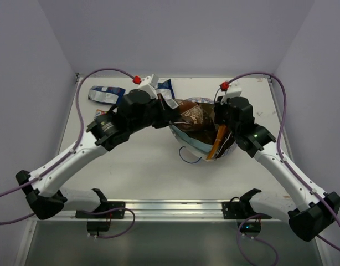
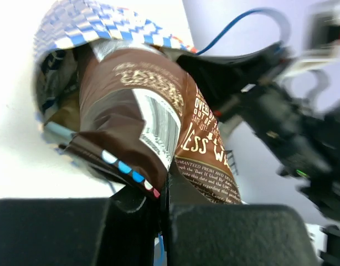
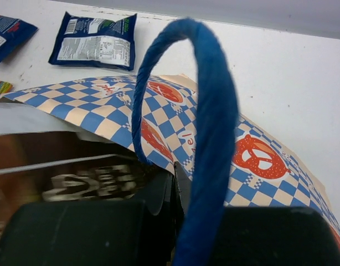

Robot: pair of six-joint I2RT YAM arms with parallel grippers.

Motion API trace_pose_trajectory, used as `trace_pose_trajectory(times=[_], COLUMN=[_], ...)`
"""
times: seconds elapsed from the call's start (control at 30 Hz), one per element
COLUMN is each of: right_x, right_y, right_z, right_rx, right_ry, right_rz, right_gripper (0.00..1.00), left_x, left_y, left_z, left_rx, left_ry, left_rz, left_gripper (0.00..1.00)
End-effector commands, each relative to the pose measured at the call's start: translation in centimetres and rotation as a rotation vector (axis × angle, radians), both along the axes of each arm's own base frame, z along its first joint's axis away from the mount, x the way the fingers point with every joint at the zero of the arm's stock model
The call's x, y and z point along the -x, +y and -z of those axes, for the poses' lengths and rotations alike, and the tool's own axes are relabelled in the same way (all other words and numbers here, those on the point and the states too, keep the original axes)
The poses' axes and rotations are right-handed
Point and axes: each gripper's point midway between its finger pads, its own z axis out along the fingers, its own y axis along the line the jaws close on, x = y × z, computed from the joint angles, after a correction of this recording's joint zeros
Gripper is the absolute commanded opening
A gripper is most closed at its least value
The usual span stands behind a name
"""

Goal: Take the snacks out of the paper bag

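The paper bag (image 1: pixel 199 145) stands upright mid-table, its blue-and-white checkered wall showing in the left wrist view (image 2: pixel 92 25) and the right wrist view (image 3: pixel 258 160). My left gripper (image 1: pixel 173 113) is shut on the edge of a dark brown chip bag (image 1: pixel 195 115), held at the bag's mouth; the left wrist view shows the packet (image 2: pixel 153 111) pinched at my left gripper (image 2: pixel 164 185). My right gripper (image 1: pixel 216 108) is shut on the paper bag's rim (image 3: pixel 178 172), with the blue cord handle (image 3: pixel 214 138) looped in front. Other snacks inside are mostly hidden.
Two blue-and-white packets lie on the table at the back left, one (image 1: pixel 106 94) further left and one (image 1: pixel 165 86) behind my left wrist; they also show in the right wrist view, one (image 3: pixel 95 41) and one (image 3: pixel 6 30). An orange strip (image 1: pixel 217 144) shows at the bag's mouth.
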Motion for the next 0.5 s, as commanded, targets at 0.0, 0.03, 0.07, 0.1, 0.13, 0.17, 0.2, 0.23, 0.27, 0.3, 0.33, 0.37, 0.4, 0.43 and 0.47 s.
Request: trace_pose_trajectory(times=[0.0, 0.03, 0.07, 0.1, 0.13, 0.17, 0.2, 0.23, 0.27, 0.3, 0.33, 0.37, 0.4, 0.43, 0.47], right_x=[0.0, -0.1, -0.1, -0.1, -0.1, -0.1, -0.1, -0.2, -0.2, -0.2, -0.2, -0.2, -0.2, -0.2, -0.2], right_y=[-2.8, -3.1, -3.4, -3.7, -3.9, -4.1, -4.3, -4.5, -4.9, -5.1, -5.3, -5.4, -5.7, -5.7, -5.7], right_z=[3.1, 3.2, 3.1, 3.1, 3.0, 3.0, 2.9, 2.8, 2.8, 2.8, 2.9, 2.8, 2.7, 2.7, 2.5], right_rx=[0.069, 0.070, 0.072, 0.073, 0.072, 0.072, 0.072, 0.071, 0.073, 0.073, 0.073, 0.073, 0.074, 0.071, 0.068], right_ry=[0.080, 0.081, 0.080, 0.080, 0.076, 0.076, 0.075, 0.072, 0.076, 0.077, 0.080, 0.080, 0.078, 0.076, 0.074], right_rz=[0.111, 0.117, 0.127, 0.139, 0.141, 0.149, 0.154, 0.158, 0.173, 0.180, 0.184, 0.189, 0.196, 0.197, 0.196], right_gripper=[0.00, 0.00, 0.00, 0.00, 0.00, 0.00, 0.00, 0.00, 0.00, 0.00, 0.00, 0.00, 0.00, 0.00, 0.00], left_x=[1.1, 1.0, 1.2, 1.4, 0.6, 0.4, -0.1, -0.6, -1.4, -1.8, -2.3, -2.5, -3.3, -4.3, -5.1], left_y=[5.6, 7.6, 8.9, 10.3, 12.2, 13.3, 14.6, 15.3, 15.4, 15.6, 15.3, 15.2, 14.8, 15.0, 15.0], left_z=[-5.8, -6.9, -7.6, -8.6, -8.8, -8.9, -9.1, -9.3, -8.8, -9.7, -9.1, -10.6, -10.5, -11.2, -11.3], left_rx=[-0.006, -0.003, -0.015, -0.014, -0.044, -0.069, -0.105, -0.121, -0.159, -0.156, -0.176, -0.160, -0.173, -0.178, -0.178], left_ry=[-0.122, -0.152, -0.161, -0.184, -0.206, -0.216, -0.247, -0.258, -0.260, -0.275, -0.265, -0.296, -0.298, -0.332, -0.344], left_rz=[-0.038, -0.071, -0.087, -0.114, -0.175, -0.208, -0.254, -0.283, -0.292, -0.300, -0.294, -0.294, -0.294, -0.323, -0.333], left_gripper=[0.00, 0.00, 0.00, 0.00, 0.00, 0.00, 0.00, 0.00, 0.00, 0.00, 0.00, 0.00, 0.00, 0.00, 0.00])
